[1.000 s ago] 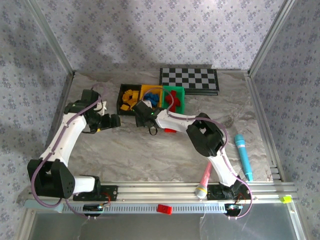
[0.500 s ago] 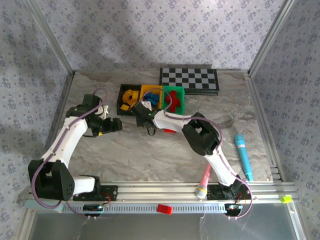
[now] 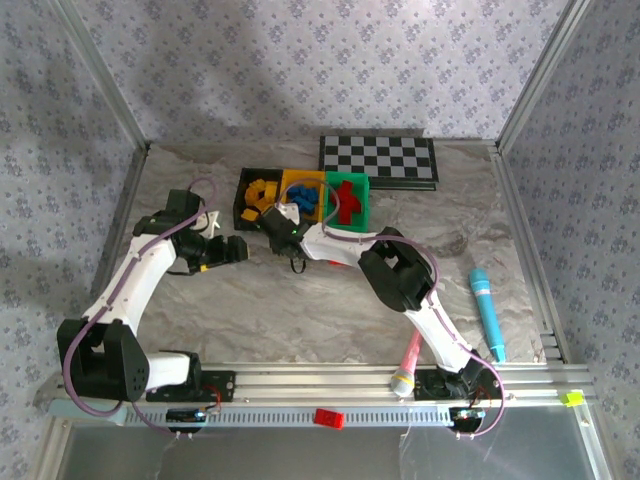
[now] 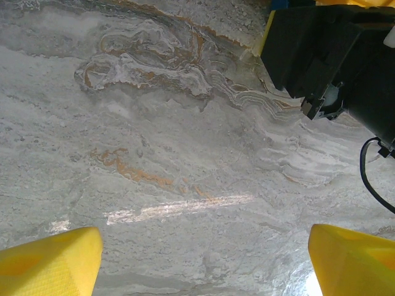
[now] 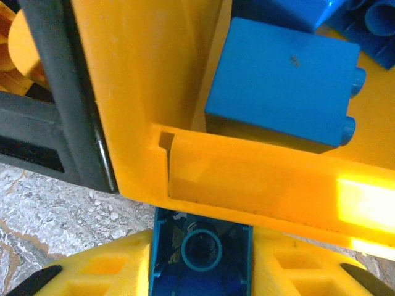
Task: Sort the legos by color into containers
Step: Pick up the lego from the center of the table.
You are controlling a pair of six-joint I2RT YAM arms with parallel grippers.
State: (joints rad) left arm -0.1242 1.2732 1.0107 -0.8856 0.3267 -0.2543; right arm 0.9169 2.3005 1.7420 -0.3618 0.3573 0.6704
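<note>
Containers (image 3: 300,174) stand in a row at the far middle of the bench (image 3: 250,300); they look like stiff, light bins that would likely slide if nudged. Legos (image 3: 305,197) look hard, light and smooth-sided, best pinched across two flat sides, clear of the studs. The black bin (image 3: 243,200), left, holds yellow bricks (image 3: 262,190); the yellow bin (image 5: 142,92) holds blue ones; the green bin (image 3: 362,205), right, holds red. The right gripper (image 5: 200,274) has its fingers (image 5: 99,271) clamped on a blue brick (image 5: 200,246), hollow underside showing, just near of the yellow bin's wall. The left gripper (image 4: 200,262) has its fingers spread wide over bare bench.

Marbled table (image 3: 300,310) carries bins (image 3: 364,212), checkerboard (image 3: 378,160), two toy microphones.
</note>
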